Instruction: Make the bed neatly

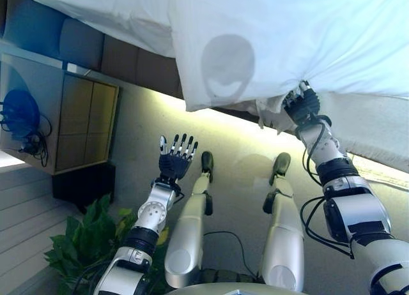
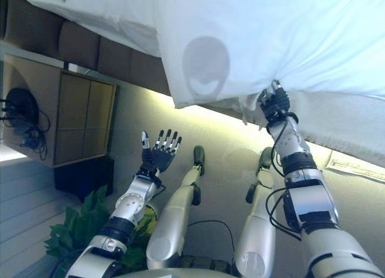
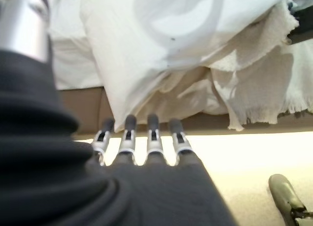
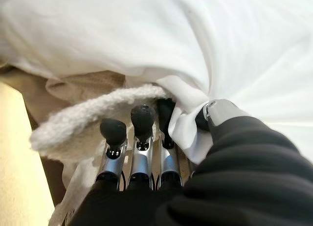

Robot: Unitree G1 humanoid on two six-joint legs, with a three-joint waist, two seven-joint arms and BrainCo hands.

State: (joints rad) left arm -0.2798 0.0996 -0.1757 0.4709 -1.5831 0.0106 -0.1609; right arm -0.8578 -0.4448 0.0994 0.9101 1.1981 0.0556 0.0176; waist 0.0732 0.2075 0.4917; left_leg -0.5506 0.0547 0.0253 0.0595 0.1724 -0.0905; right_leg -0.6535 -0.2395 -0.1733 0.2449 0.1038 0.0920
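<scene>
A white duvet (image 1: 287, 39) hangs over the bed's near edge, one corner drooping toward the floor. Under it a cream fringed blanket (image 1: 271, 113) sticks out; it also shows in the left wrist view (image 3: 254, 74). My right hand (image 1: 301, 105) is raised to the duvet's lower edge. In the right wrist view the hand (image 4: 142, 152) pinches a fold of the white duvet (image 4: 190, 113) between thumb and fingers, the cream blanket (image 4: 83, 118) lying against the fingertips. My left hand (image 1: 174, 161) is open, fingers straight, in the air over the floor, apart from the bedding.
The bed's brown base (image 1: 140, 65) runs below the duvet. A wooden nightstand (image 1: 70, 116) with a blue object (image 1: 19, 113) and cables stands to the left. A green plant (image 1: 89, 244) is at the lower left. A pale sheet (image 1: 383, 173) lies on the floor at right.
</scene>
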